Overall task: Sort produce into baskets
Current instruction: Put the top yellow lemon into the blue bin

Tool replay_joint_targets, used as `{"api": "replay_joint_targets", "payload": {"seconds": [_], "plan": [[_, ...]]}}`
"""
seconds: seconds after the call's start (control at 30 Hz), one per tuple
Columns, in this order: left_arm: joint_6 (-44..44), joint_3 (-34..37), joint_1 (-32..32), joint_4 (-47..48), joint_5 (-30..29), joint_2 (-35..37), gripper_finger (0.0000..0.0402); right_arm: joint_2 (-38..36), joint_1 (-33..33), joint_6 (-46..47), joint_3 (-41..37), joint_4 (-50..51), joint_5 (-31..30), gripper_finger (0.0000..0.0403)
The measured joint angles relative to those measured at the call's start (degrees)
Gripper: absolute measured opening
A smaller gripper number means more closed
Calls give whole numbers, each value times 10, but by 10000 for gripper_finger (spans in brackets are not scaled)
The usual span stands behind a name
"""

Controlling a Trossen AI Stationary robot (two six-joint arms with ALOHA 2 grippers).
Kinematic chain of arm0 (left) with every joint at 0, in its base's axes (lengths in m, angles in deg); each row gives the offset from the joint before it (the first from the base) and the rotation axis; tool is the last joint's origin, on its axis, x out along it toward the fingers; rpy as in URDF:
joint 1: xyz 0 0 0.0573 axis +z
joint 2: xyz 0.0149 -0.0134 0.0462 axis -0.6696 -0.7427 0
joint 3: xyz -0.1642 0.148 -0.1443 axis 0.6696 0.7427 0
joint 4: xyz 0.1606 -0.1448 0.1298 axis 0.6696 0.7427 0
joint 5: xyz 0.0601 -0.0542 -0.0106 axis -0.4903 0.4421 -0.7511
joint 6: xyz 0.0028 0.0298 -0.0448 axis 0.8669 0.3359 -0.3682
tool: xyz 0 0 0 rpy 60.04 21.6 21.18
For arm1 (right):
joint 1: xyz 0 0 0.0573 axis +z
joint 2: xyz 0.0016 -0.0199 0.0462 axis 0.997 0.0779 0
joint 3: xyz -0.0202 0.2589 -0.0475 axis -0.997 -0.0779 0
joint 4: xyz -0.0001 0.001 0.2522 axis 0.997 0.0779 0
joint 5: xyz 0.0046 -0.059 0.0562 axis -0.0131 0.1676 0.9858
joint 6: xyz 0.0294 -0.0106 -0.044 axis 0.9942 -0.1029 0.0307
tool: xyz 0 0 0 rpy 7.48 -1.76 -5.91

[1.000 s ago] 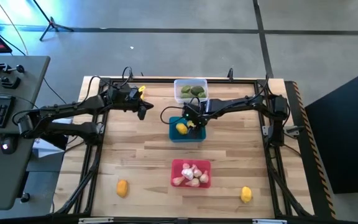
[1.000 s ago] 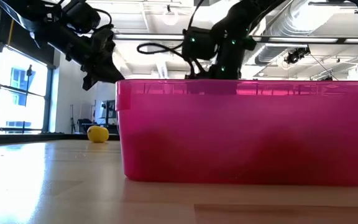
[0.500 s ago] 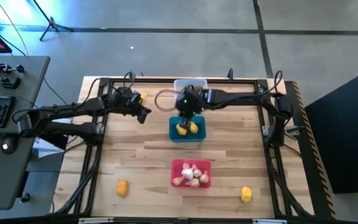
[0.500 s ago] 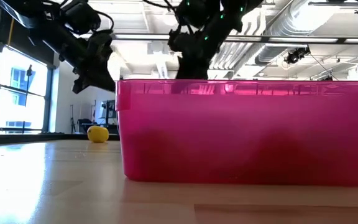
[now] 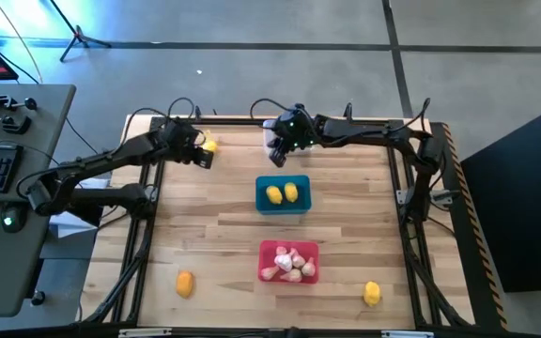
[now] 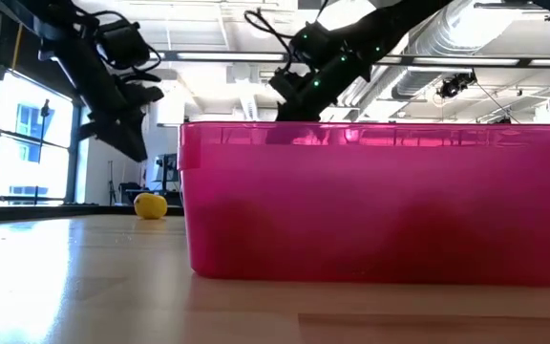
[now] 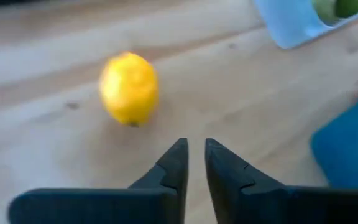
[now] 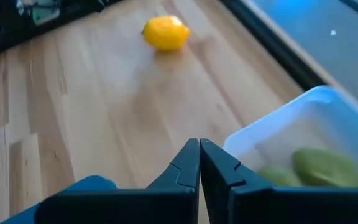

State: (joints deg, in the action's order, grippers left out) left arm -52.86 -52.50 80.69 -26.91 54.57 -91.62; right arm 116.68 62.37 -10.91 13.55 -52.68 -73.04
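The left claw is positioned near the far left corner of the table, just beside a yellow fruit. In the left wrist view the fingers are seen slightly parted, with a narrow gap and nothing between them; the fruit lies on the wood ahead of the tips and apart from them.

The right claw is positioned at the far edge, over the near side of the clear tub. Its fingers are pressed together and nothing is held. Green pieces are seen lying inside that tub.

The teal tub stands at the table's middle and contains two yellow fruits. The red tub stands nearer the front and contains whitish-pink bulbs. Two further yellow fruits lie loose at the front, one left and one right, well apart from both claws.
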Motion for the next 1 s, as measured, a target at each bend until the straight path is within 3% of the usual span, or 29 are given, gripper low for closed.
{"api": "replay_joint_targets", "payload": {"seconds": [0.27, 0.53, 0.67, 1.0], "plan": [[66, -37, 57, 7, -3, -33, 138, -22, -28, -1, 0, 5, -2, 0], [66, -37, 94, -16, 28, -137, 228, -23, -35, -1, 0, 9, -5, 0], [65, -37, 103, -45, 28, -178, 246, -23, -35, -1, 0, 11, -6, 0], [81, -37, 124, -106, 51, -252, 248, -23, -35, 3, 0, 16, -21, 0]]}}
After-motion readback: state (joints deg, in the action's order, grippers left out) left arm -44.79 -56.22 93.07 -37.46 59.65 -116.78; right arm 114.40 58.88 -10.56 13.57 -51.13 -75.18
